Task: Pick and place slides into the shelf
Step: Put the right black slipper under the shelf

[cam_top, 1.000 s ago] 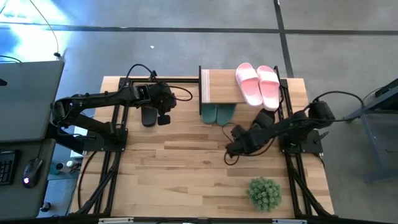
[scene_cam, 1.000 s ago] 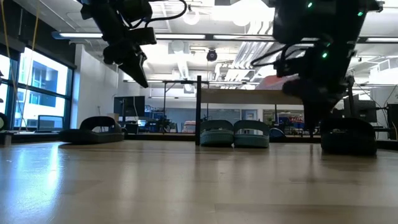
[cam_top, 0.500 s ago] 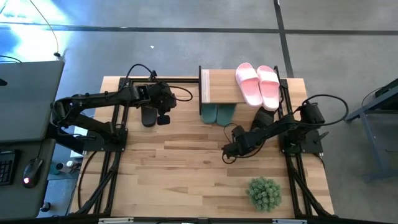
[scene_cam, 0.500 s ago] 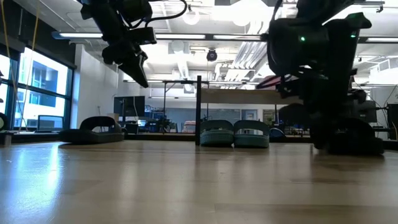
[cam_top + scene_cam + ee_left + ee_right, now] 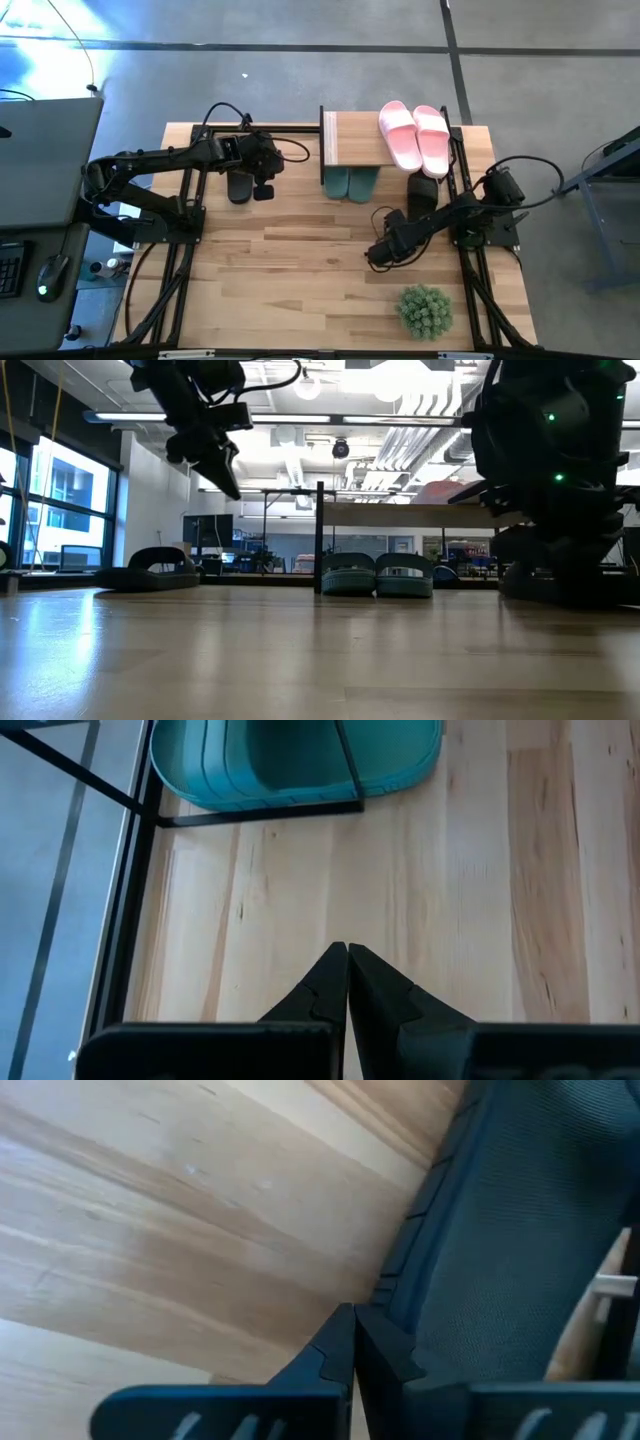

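Two pale pink slides (image 5: 415,137) lie soles down on the shelf's wooden top board (image 5: 355,138). Two dark green slides (image 5: 352,183) stand side by side under the shelf (image 5: 375,575). One black slide (image 5: 240,186) lies on the table left of the shelf, and another black slide (image 5: 422,192) lies right of the green pair. My left gripper (image 5: 272,168) hangs shut above bare table between the left black slide and the shelf, its tips (image 5: 347,955) pointing toward a green slide (image 5: 300,760). My right gripper (image 5: 374,258) is shut low at the edge of the right black slide.
A round green spiky plant (image 5: 425,310) stands near the table's front right corner, close to my right gripper. Black frame rails (image 5: 190,215) run along both sides of the table. Bare wood (image 5: 290,260) lies between the arms.
My right gripper has moved toward the table's near edge and down, rolling its wrist, and stays shut. It no longer hides the right black slide from above. My left arm has kept still.
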{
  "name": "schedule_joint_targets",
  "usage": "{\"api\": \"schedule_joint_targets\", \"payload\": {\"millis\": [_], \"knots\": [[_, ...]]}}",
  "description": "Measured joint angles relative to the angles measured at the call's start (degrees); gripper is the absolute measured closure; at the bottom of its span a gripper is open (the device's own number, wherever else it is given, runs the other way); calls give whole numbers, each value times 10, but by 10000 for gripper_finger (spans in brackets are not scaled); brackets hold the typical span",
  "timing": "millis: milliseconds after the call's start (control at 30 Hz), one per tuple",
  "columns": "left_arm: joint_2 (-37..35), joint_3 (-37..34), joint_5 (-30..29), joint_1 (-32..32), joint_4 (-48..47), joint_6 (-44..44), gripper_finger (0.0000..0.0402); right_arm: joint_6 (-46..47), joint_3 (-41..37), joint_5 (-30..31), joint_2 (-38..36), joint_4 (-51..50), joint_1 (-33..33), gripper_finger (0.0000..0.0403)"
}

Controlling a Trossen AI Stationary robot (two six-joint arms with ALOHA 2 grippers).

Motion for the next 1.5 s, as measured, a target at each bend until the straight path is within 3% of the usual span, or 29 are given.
{"api": "schedule_joint_targets", "payload": {"millis": [433,667,867,1033,1500], "knots": [[0,0,0,0,5,2,399,21,26,7,-34,-1,23,403],[0,0,0,0,4,11,399,137,57,-55,-52,-52,87,403],[0,0,4,0,5,47,399,303,52,-53,-52,-55,166,403],[0,0,11,0,5,55,399,358,52,-69,-52,-66,188,403],[0,0,12,0,5,60,399,410,-72,-37,-51,51,180,403]]}}
